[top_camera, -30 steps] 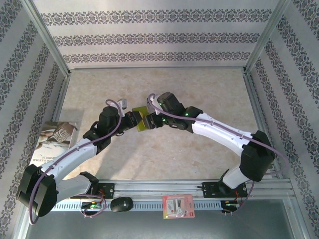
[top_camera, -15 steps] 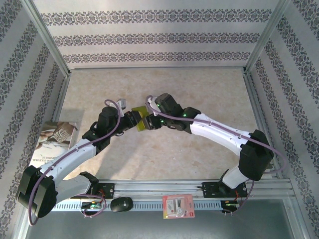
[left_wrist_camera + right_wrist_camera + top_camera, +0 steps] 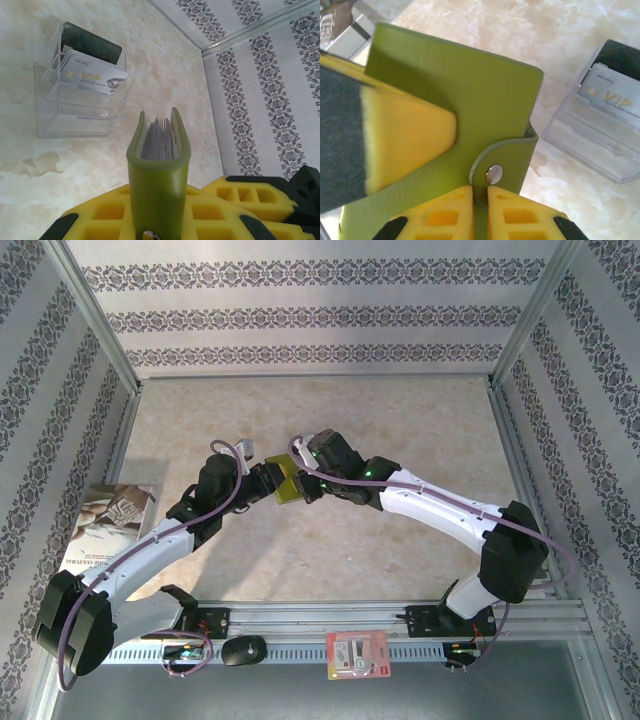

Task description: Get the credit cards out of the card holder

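Centrally over the marbled table, the holder is held between the two arms. It is pinched across its covers by the left gripper, with the spine turned toward that wrist and the open edge uppermost; grey leaves are seen packed between the green covers. The snap strap, fastened by a metal stud, is wrapped over the holder's edge, and the right gripper is pressed together on the strap's tip, its yellow fingers nearly meeting. Just beyond the holder a clear stand is set on the table, apart from both grippers. Two cards are lodged in it: a silver one marked VIP in front and a black one behind.
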Controlling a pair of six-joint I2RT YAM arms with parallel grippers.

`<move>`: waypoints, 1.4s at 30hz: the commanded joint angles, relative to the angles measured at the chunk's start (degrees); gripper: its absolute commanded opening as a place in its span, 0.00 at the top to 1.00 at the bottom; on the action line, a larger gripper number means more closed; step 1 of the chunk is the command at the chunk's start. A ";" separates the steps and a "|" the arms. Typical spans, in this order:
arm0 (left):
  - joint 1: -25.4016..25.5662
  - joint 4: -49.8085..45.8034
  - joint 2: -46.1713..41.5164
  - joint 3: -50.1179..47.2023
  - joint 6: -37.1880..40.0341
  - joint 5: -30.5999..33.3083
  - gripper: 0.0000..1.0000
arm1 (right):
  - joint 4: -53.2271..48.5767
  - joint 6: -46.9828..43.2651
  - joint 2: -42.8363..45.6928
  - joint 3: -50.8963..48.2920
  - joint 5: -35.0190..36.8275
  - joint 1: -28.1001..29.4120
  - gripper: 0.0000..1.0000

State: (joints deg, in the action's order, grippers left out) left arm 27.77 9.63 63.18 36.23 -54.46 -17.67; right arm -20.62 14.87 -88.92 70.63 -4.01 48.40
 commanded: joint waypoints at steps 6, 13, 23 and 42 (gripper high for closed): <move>1.31 3.83 -0.92 -0.80 -1.09 -3.03 1.00 | 0.44 2.51 0.83 -1.61 5.36 -2.51 1.00; 1.24 4.76 -0.80 -1.52 -0.73 -3.54 1.00 | 1.28 7.06 2.37 -5.94 5.32 -6.05 1.00; 1.25 5.75 0.36 -2.01 -1.00 -3.86 1.00 | 9.94 4.73 8.10 -11.71 -4.74 -6.13 0.63; 1.27 3.09 -0.82 -0.36 -0.85 -3.40 1.00 | 8.18 1.87 2.00 -5.94 -5.06 -0.93 0.43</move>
State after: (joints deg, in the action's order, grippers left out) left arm 28.14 11.46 63.68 34.37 -54.52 -20.67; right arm -10.83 18.17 -85.67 62.22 -9.98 46.41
